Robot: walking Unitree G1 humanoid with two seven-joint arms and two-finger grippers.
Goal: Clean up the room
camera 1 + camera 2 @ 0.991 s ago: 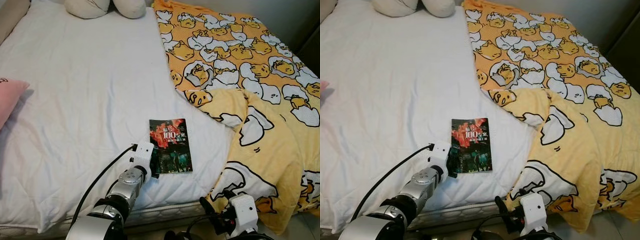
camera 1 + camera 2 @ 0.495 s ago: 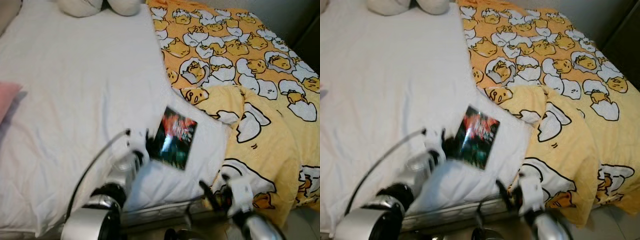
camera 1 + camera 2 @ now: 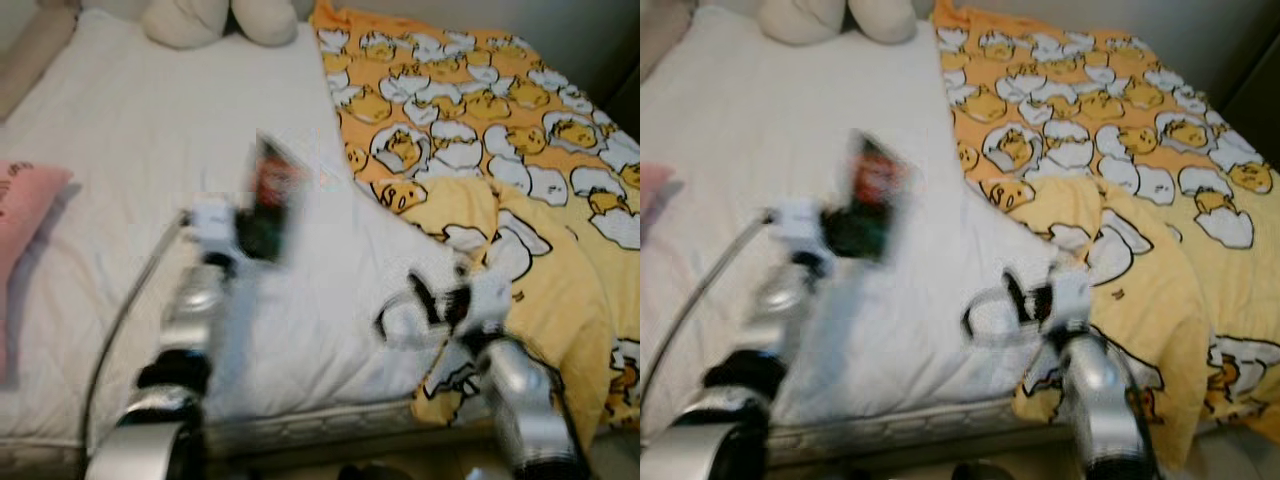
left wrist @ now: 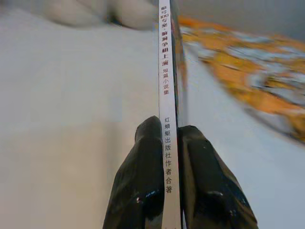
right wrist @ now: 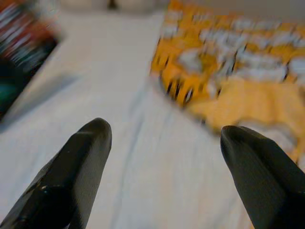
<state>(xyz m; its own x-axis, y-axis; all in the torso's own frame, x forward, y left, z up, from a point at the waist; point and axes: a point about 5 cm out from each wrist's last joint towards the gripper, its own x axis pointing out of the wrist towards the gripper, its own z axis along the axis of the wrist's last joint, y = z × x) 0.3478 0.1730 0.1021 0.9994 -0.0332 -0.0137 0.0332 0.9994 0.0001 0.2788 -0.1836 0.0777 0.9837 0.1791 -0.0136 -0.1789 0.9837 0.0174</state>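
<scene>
Lifted off the white bed sheet [image 3: 120, 150] where it lay a second ago, the paperback book [image 3: 270, 195] now hangs in the air, clamped at its spine by the left gripper [image 4: 170, 138]. Beside the yellow egg-print blanket [image 3: 520, 150], the right gripper [image 5: 162, 138] has risen over the mattress, fingers spread wide and empty. Pink pillow [image 3: 25, 205] at the left edge.

Both head eyes are looking down over the bed [image 3: 130, 130]; wrist cameras are peering close along their fingers toward the twelve-o'clock pillows [image 4: 90, 12], sharing the blanket [image 5: 228, 62].
</scene>
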